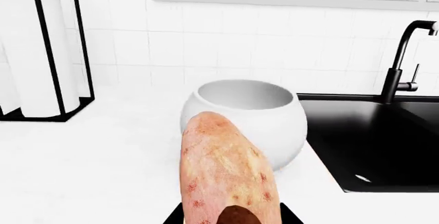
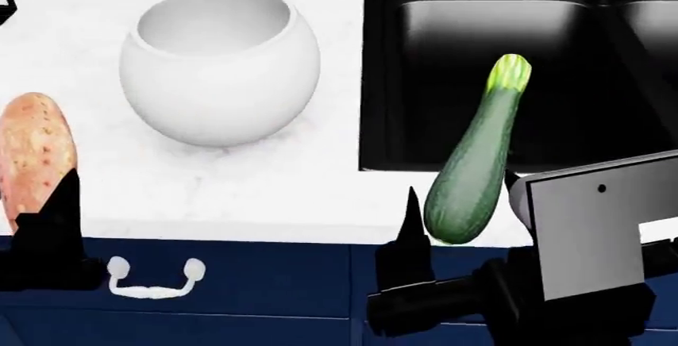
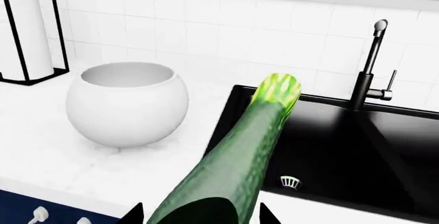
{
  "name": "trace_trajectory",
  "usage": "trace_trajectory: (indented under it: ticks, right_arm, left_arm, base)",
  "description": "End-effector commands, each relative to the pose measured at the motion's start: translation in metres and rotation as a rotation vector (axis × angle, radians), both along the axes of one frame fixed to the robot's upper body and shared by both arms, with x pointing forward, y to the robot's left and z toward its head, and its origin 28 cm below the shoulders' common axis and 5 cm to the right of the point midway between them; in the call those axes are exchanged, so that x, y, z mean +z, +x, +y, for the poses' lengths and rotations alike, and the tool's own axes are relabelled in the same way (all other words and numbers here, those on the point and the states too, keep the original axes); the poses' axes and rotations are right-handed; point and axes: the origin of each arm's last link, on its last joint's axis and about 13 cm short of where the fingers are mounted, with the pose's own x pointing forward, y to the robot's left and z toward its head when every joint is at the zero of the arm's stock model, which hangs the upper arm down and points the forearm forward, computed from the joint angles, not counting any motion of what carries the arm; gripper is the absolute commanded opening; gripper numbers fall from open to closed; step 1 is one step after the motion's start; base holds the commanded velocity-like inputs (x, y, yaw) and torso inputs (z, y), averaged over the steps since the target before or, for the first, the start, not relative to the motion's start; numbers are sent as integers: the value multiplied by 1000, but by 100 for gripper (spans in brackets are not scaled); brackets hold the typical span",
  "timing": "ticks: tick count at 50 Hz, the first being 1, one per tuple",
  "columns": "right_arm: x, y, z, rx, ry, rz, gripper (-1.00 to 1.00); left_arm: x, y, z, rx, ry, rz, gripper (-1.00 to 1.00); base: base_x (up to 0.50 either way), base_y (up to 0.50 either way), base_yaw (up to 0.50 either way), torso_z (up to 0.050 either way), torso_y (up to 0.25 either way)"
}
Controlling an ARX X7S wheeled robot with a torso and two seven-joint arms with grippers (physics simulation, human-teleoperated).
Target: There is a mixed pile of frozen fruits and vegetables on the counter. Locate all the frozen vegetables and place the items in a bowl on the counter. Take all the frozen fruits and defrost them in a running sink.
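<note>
My left gripper (image 1: pixel 233 219) is shut on the orange-pink sweet potato (image 1: pixel 226 172), held above the white counter (image 1: pixel 103 162), its far end pointing at the white bowl (image 1: pixel 247 111). In the head view the sweet potato (image 2: pixel 34 151) is at the far left, left of the bowl (image 2: pixel 217 64), with the left gripper (image 2: pixel 32 211) below it. My right gripper (image 3: pixel 199 216) is shut on the dark green zucchini (image 3: pixel 240 162), whose pale stem end points toward the black sink (image 3: pixel 343 147). In the head view the zucchini (image 2: pixel 477 155) hangs over the sink's (image 2: pixel 509 68) front edge. The bowl is empty. The fruits are out of view.
A black-framed paper towel holder (image 1: pixel 41 49) stands at the back left of the counter. The tall black faucet (image 3: pixel 370 64) rises behind the sink, and a silver drain strainer (image 3: pixel 290 182) sits in the basin. A white drawer handle (image 2: pixel 154 278) is on the blue cabinet front.
</note>
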Motion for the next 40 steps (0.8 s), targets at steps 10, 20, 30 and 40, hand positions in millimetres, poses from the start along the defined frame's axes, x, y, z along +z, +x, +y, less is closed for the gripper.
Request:
trace_trajectory:
  ticks: [10, 20, 30, 40]
  right_arm:
    - [2, 6, -5, -79, 13, -2, -100]
    - [3, 4, -3, -64, -6, -17, -100]
    - [3, 4, -2, -58, -12, -12, -100]
    - [1, 3, -4, -74, -18, -14, -100]
  left_arm:
    - [6, 6, -5, -7, 20, -12, -100]
    - [6, 6, -4, -8, 21, -12, -100]
    - [5, 6, -4, -6, 19, -11, -100]
    - [5, 7, -4, -3, 21, -8, -100]
  base:
    - [192, 120, 0, 0, 1]
    - [77, 34, 0, 0, 1]
    - [383, 117, 0, 0, 1]
    - [69, 133, 0, 0, 1]
